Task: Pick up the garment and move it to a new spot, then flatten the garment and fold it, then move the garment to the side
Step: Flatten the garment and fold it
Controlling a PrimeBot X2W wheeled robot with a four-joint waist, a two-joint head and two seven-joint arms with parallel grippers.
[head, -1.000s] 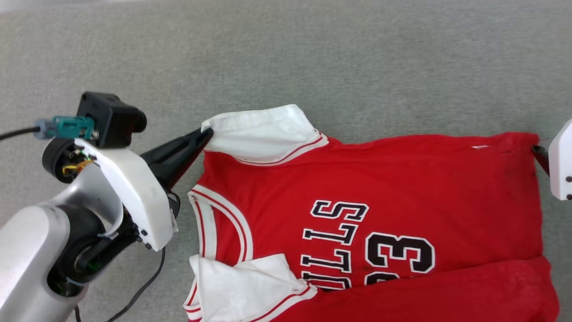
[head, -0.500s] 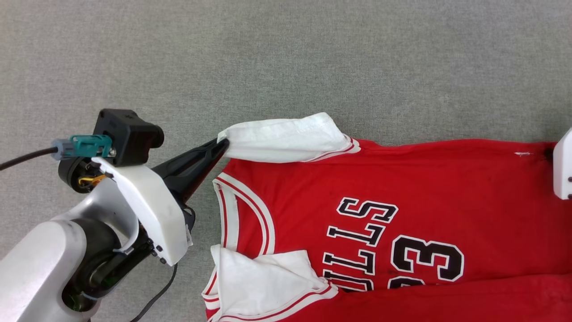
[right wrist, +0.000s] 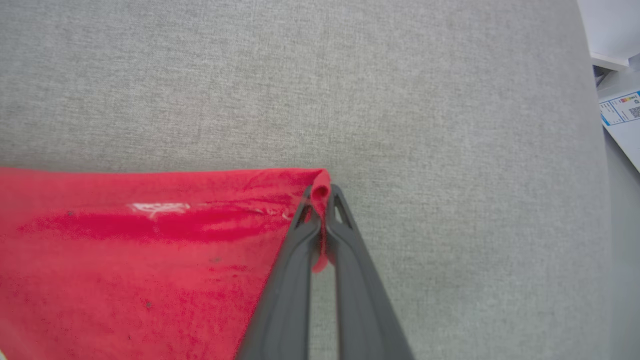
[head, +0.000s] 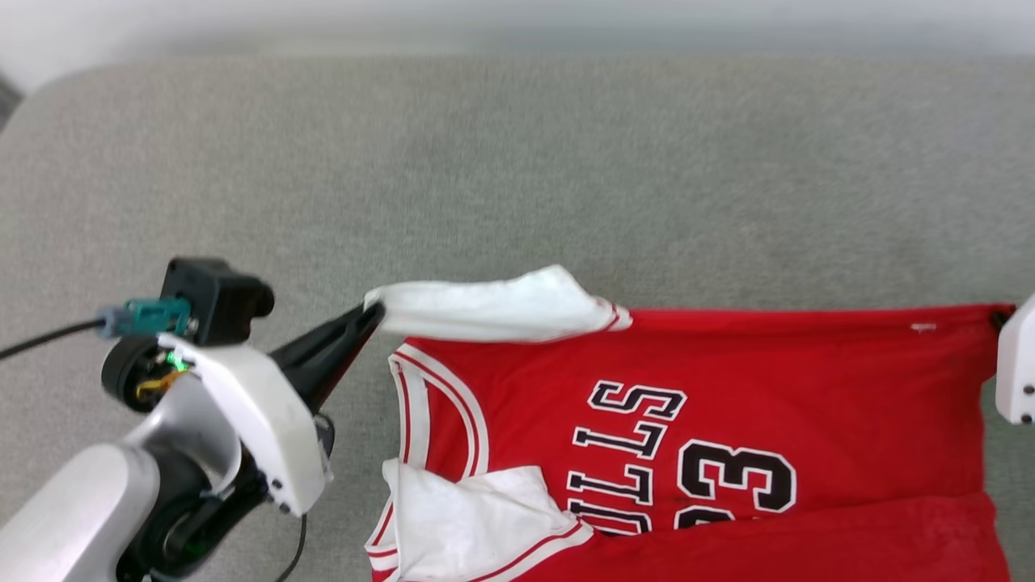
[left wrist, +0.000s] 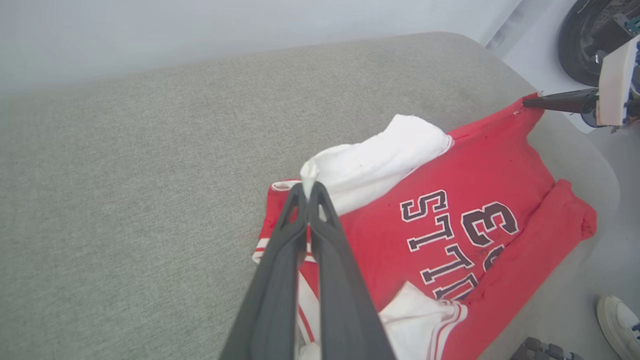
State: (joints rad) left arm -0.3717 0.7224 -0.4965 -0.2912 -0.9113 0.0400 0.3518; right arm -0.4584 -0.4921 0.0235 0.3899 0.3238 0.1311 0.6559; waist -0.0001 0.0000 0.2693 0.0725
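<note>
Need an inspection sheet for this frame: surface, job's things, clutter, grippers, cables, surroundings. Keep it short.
Surface: grey fabric-covered table, rounded corner.
Job's things: garment lies print-up, with the near side folded over.
Clutter: nothing seen.
Grippers: left gripper is shut on the tip of the white sleeve; right gripper is shut on the red hem corner.
Cables: black cable runs from the left wrist connector over the table.
Surroundings: white shoe on the floor; pale wall behind.

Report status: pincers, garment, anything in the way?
Left pincer shut on garment sleeve tip. Right pincer shut on its hem corner. Print up on grey cushion, far edge held at both ends. No obstruction seen ahead.
</note>
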